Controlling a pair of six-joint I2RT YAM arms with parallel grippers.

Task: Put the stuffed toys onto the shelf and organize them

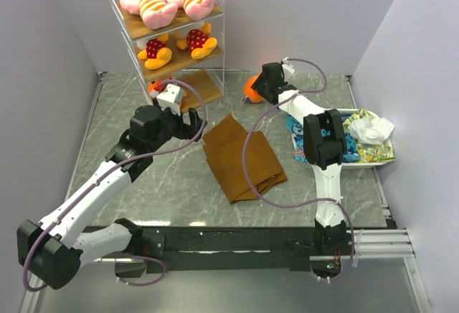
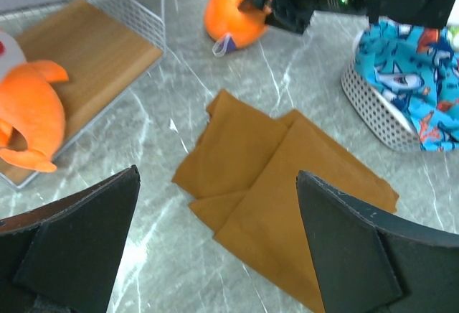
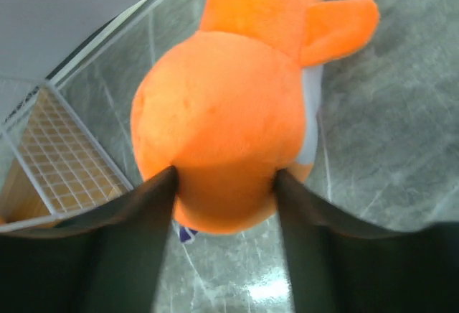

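The shelf (image 1: 218,13) stands at the back left. Two pink striped stuffed toys (image 1: 147,3) lie on its top board and two red polka-dot ones (image 1: 156,51) on the middle board. One orange shark (image 1: 159,85) lies on the bottom board (image 2: 93,47), seen at the left edge of the left wrist view (image 2: 29,119). My left gripper (image 1: 185,123) hangs open and empty in front of the shelf, over bare table and cloth (image 2: 216,175). Right of the shelf, my right gripper (image 1: 261,87) is shut on a second orange shark (image 3: 222,119), its fingers (image 3: 154,198) pressing into both sides.
A folded brown cloth (image 1: 240,156) lies mid-table between the arms. A white basket (image 1: 380,162) with colourful patterned fabric (image 1: 362,137) sits at the right edge. Grey walls close in the marble table on three sides.
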